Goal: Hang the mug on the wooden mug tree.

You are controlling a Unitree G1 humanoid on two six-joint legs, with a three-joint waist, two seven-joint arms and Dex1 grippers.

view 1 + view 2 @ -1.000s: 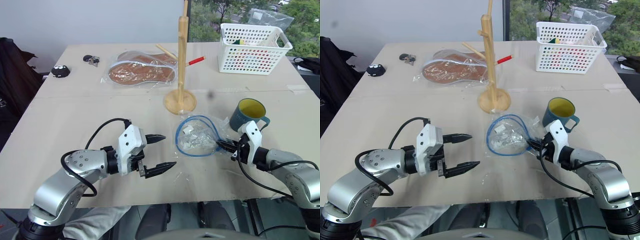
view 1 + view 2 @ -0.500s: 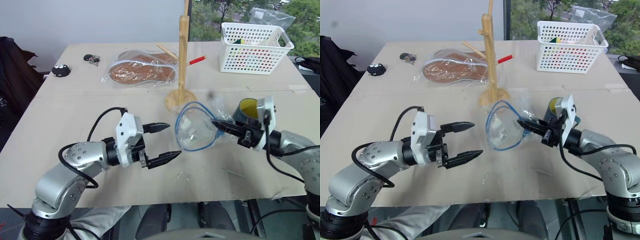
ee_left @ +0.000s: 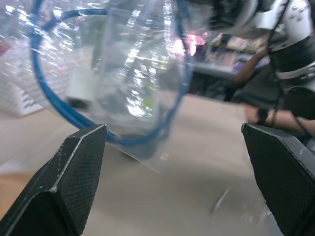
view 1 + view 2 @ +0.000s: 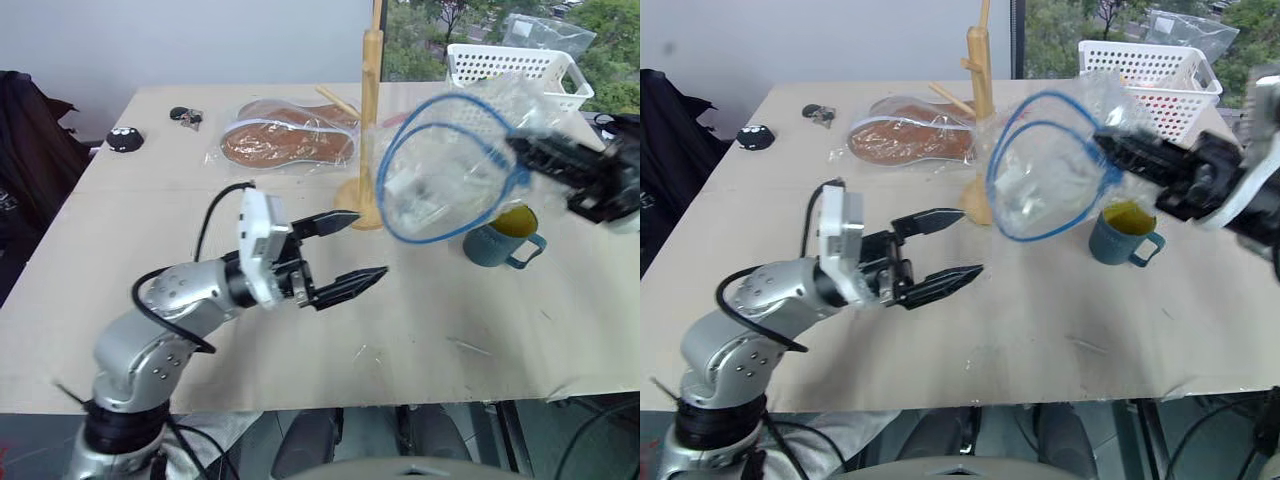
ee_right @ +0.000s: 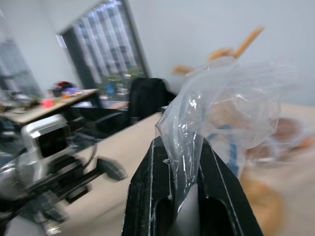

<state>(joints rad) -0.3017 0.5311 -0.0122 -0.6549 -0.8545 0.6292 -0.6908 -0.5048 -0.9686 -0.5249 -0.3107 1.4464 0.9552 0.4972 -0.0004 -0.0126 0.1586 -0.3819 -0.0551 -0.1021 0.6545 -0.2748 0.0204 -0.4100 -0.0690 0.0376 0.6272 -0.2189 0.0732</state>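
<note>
The mug [image 4: 502,238] is standing upright on the table [image 4: 150,210], just to the right of the wooden mug tree [image 4: 369,120] and a little nearer the robot than its round base, yellow inside showing, handle turned toward the robot's right. Nothing is gripping it.

Hanging in the air between the mug tree and the mug is a clear plastic bag [image 4: 440,160] with a coil of blue cable inside. The right gripper [image 5: 183,162] is pinching the bag's edge with its fingers pressed together on the film. A second ago this bag was lying flat on the table, just in front of the mug tree's base and left of the mug; it is now being lifted well clear of the surface, so the ground beside the mug is coming free.

The left gripper [image 4: 350,250] is hovering in front of the mug tree, fingers spread wide and empty, pointing toward the bag; it has risen slightly.

I judge this as clearing work: the bag is off the table, but it is occupying the right gripper, and hanging the mug is not yet begun.
</note>
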